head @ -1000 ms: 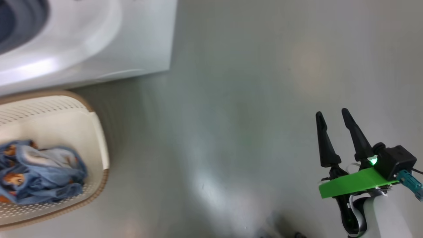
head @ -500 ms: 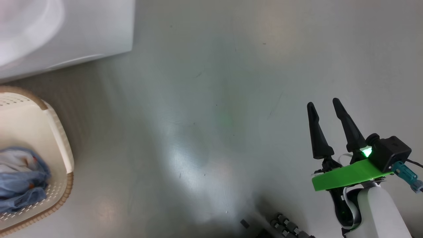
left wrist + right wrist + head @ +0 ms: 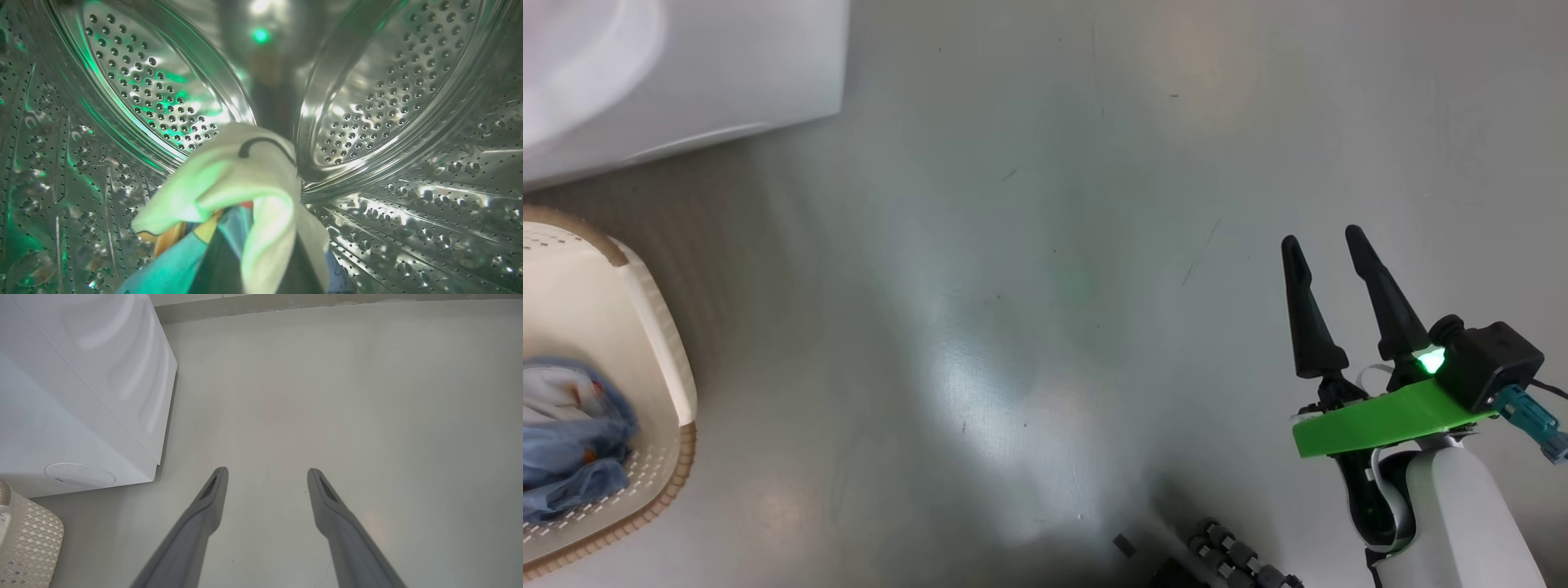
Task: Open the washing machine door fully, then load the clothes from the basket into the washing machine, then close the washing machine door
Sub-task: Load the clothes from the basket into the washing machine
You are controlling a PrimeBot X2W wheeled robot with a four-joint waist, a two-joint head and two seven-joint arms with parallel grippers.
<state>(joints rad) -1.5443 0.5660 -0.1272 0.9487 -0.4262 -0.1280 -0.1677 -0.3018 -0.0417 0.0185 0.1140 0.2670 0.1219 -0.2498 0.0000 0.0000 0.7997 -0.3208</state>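
Left pincer (image 3: 256, 245) is clenching the clothes (image 3: 245, 175) inside the drum (image 3: 367, 81) of the washing machine (image 3: 81, 396).
The cream-and-blue bundle is draping over its tips, long axis running straight out from the pincer, and the drum's perforated back is lying directly ahead, so releasing looks next. The right pincer (image 3: 1323, 238) is hovering spread and empty above the floor (image 3: 1054, 245); the basket (image 3: 662, 392), holding more clothes, is sitting well off to its left.

Glossy grey-green floor (image 3: 1045, 245) with soft glare meets a wall base (image 3: 286, 306).
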